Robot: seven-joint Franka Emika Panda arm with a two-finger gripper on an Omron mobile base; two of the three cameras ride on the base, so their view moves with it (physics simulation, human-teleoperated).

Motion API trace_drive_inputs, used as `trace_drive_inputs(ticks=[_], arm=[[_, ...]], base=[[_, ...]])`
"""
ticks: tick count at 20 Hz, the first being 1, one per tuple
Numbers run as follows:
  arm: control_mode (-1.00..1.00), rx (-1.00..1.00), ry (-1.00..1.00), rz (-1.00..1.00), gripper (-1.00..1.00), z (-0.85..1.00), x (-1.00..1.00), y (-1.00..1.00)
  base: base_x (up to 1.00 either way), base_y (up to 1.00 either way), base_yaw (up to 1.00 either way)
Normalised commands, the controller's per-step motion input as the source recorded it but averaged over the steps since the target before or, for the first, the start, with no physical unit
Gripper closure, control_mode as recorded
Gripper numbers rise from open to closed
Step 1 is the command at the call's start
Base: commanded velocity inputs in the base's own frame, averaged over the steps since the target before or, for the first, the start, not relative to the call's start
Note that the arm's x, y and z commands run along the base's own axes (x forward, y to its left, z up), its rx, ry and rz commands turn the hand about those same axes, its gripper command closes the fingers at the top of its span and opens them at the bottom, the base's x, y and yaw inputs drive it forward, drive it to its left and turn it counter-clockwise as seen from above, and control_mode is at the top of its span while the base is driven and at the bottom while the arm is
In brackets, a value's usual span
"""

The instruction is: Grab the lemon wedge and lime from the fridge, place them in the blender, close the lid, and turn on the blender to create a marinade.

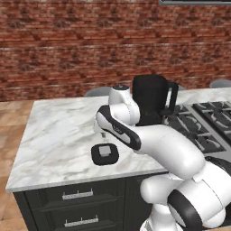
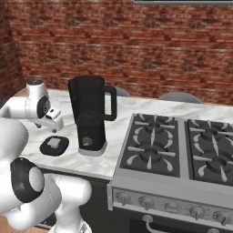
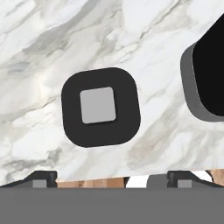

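Fingers spread wide (tips cropped), empty, above lid, blender cut off

Arm: glossy white shells, rounded bulbous links, black bands at the joints. Big black ring on the joint at 5 o'clock in the left base view; same style of ring at 8 o'clock in the right base view. Dark stripe runs along the forearm link. Wrist link ends in a white cap with a small dark disc on top. Gripper: two small dark fingertips, squared, with grey pads. No cables, screws or markings visible.
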Motion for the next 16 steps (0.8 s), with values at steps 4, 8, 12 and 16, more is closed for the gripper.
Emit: trace_drive_inputs(ticks=[4, 8, 12, 16], arm=[[-1.00, -0.07, 0.11, 0.00, -1.00, -0.08, 0.03, 0.13], [-1.00, -0.09, 0.06, 0.00, -1.00, -0.47, 0.06, 0.25], [-1.00, -0.01, 0.06, -0.03, -1.00, -0.37, 0.01, 0.05], [-1.00, 0.00, 0.00, -0.05, -1.00, -0.40, 0.00, 0.00]], base=[[0.00, 0.00, 0.00], [0.00, 0.00, 0.00], [0.00, 0.00, 0.00], [0.00, 0.00, 0.00]])
